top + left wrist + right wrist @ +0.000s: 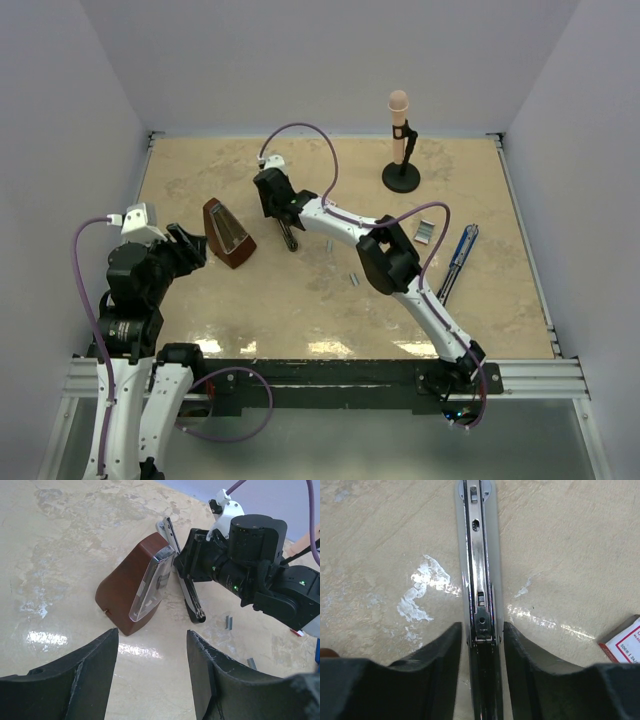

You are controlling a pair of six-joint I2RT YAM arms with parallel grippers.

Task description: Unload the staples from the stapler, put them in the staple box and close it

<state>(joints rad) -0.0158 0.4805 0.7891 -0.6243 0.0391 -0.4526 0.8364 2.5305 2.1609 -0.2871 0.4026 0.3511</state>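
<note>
The stapler (290, 238) lies opened out on the table, its chrome channel facing up in the right wrist view (480, 580). My right gripper (284, 212) straddles it, fingers opening on both sides (481, 630). Two small grey strips of staples (353, 278) lie loose on the table to its right, and they also show in the left wrist view (228, 622). My left gripper (192, 246) is open and empty (152, 680), just left of a brown metronome, with the stapler (189, 592) beyond it.
The brown metronome (228, 233) stands right beside the stapler on its left. A red-and-white card (425, 232) and a narrow blue object (458, 258) lie to the right. A microphone on a black stand (400, 150) is at the back.
</note>
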